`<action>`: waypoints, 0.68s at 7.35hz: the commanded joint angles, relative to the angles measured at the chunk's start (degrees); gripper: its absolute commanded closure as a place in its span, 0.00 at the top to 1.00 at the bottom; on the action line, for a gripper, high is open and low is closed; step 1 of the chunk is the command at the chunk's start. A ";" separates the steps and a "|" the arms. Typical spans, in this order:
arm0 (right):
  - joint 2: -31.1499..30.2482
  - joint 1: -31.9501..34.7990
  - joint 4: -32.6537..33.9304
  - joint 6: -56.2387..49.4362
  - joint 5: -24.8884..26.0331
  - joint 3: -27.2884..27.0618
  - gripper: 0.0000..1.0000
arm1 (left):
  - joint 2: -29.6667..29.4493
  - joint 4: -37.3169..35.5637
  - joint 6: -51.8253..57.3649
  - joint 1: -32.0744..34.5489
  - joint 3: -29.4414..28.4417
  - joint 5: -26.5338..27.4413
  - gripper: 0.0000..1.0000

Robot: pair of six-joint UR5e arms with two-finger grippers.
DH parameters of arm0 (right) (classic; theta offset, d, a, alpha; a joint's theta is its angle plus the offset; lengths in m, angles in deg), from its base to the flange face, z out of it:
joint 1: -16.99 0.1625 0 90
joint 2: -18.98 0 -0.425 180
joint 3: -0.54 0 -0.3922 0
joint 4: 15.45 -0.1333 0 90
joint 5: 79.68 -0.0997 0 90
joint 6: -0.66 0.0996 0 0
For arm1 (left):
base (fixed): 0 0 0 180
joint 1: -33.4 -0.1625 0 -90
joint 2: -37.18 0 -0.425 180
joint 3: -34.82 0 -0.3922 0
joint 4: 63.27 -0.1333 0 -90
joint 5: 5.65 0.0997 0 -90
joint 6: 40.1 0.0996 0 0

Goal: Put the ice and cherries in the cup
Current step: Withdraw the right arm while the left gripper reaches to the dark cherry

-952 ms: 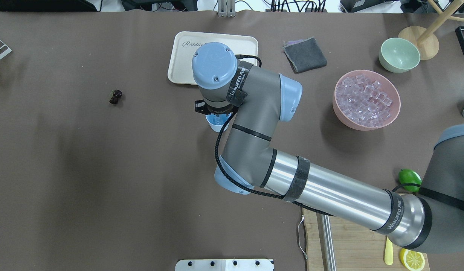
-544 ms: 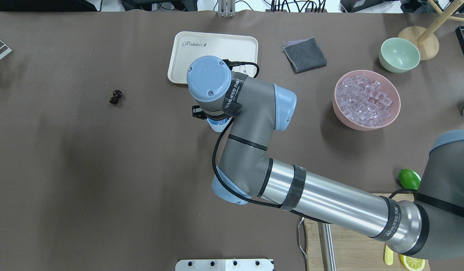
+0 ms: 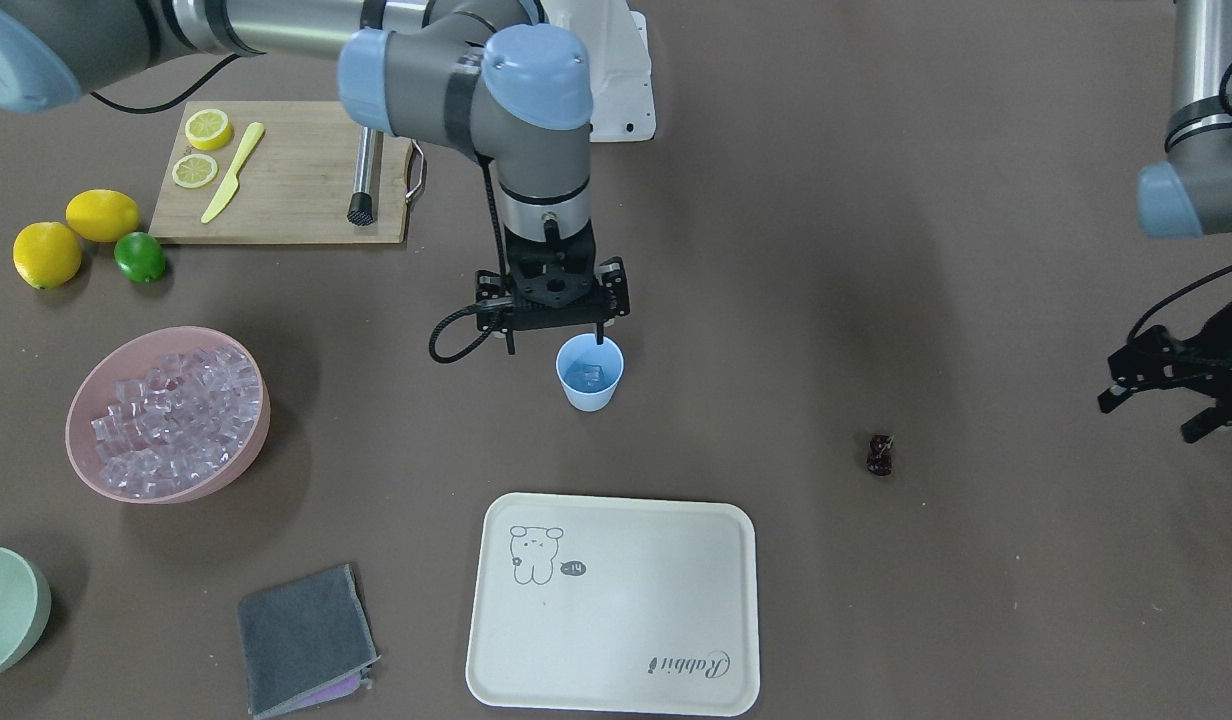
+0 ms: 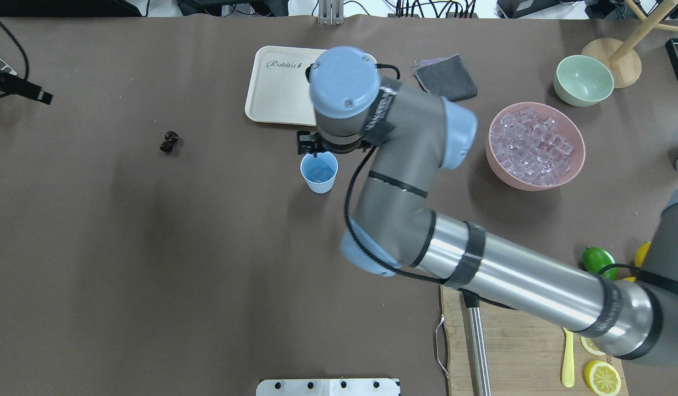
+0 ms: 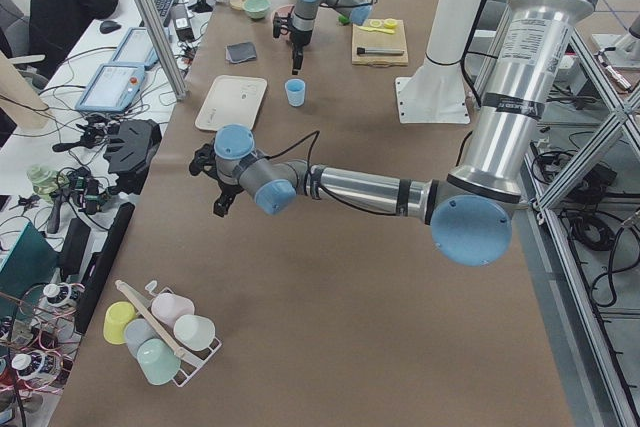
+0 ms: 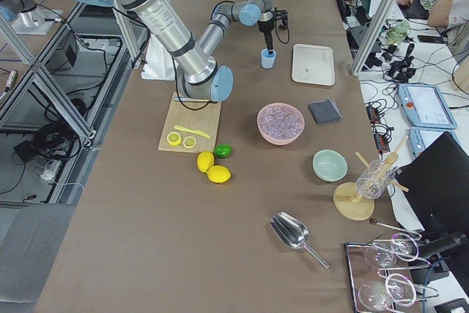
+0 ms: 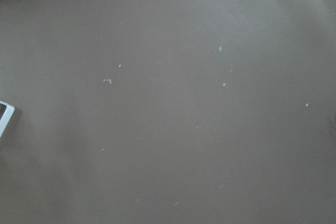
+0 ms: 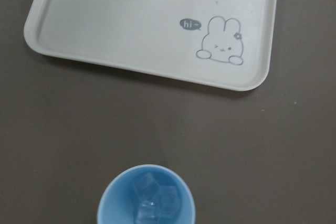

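The light blue cup (image 3: 589, 375) stands upright mid-table and holds a few clear ice cubes (image 8: 152, 200); it also shows from overhead (image 4: 318, 172). My right gripper (image 3: 554, 343) hangs open and empty just above the cup's robot-side rim, its jaws spread wider than the cup. More ice (image 3: 166, 405) fills the large pink bowl (image 4: 537, 184). The dark red cherries (image 3: 880, 453) lie on the table, also seen from overhead (image 4: 169, 141). My left gripper (image 3: 1156, 405) hovers open and empty off to the side of the cherries, well apart from them.
A cream tray (image 3: 616, 600) lies beyond the cup. A grey cloth (image 3: 306, 640) and a pale green bowl (image 3: 6, 610) lie past the pink bowl. A cutting board (image 3: 286, 190) with lemon slices, a knife, lemons and a lime sits near the robot.
My right arm has swung back and to the right, so the cup with ice now shows uncovered. My left gripper has come into view at the overhead view's far left.
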 commanded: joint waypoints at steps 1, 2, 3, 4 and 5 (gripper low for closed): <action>-15.64 9.63 0.03 -12.90 -10.47 -15.64 0.99 | -6.90 -0.41 -13.56 -11.25 -0.05 6.66 0.98; -23.03 12.72 -0.15 -19.93 -12.34 -20.40 0.99 | -8.75 -0.58 -16.48 -15.49 -0.14 10.01 0.98; -26.76 17.10 -0.32 -27.05 -15.41 -21.84 0.99 | -9.29 -0.67 -20.08 -17.45 -0.66 10.31 0.98; -31.76 20.01 -4.24 -29.38 -19.62 -22.90 0.99 | -9.30 0.03 -20.55 -19.12 -2.06 12.31 0.98; -39.29 21.78 -14.81 -30.62 -21.92 -22.82 0.99 | -9.30 0.03 -20.29 -19.92 -3.11 14.07 0.98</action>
